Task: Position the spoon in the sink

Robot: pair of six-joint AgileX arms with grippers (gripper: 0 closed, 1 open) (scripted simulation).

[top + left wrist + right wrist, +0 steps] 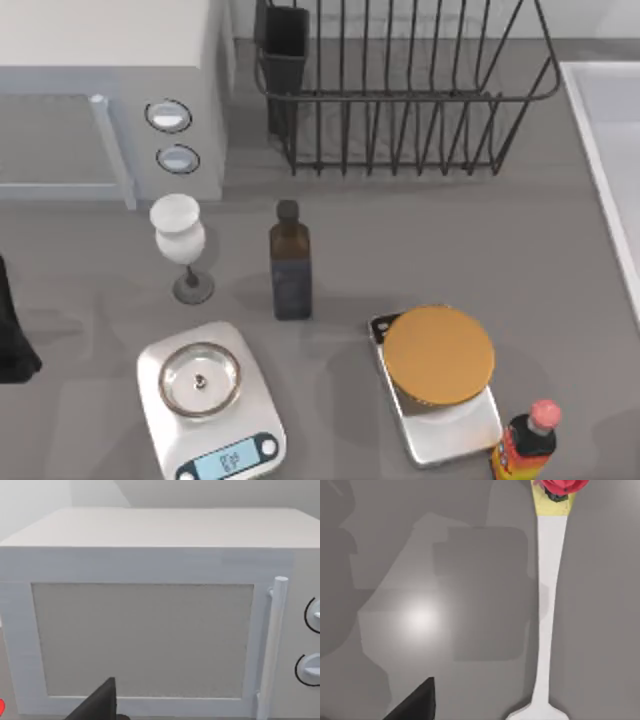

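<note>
Grey tabletop [560, 280] runs under the whole scene, and on it, close below our right gripper [415, 702], the white spoon [547, 605] lies flat, out of the sink. Its handle reaches up to a yellow tip with a red rose, and its bowl is cut off at the edge of the right wrist view. Whether that gripper is open or closed, we cannot tell.

From above, a red-capped sauce bottle [528, 440] stands at the near right of the tabletop, just beside a steel scale [445, 425] that carries a round amber-topped container [438, 355]. To the left sits a white scale [210, 400] with a shiny round pan and a lit display. Our left arm [12, 335] shows as a dark shape at the left edge.

Farther back stand a dark bottle [290, 270] and a frosted wine glass [180, 240], near each other but apart.

At the far left sits a white microwave [110, 90], door shut. Our left gripper [97, 705] faces that door; its state we cannot tell either. Beside it, a dark wire dish rack [400, 90] holds a dark cutlery holder [285, 50]. The sink [597, 170] runs along the right side, pale, with a lighter raised rim.
</note>
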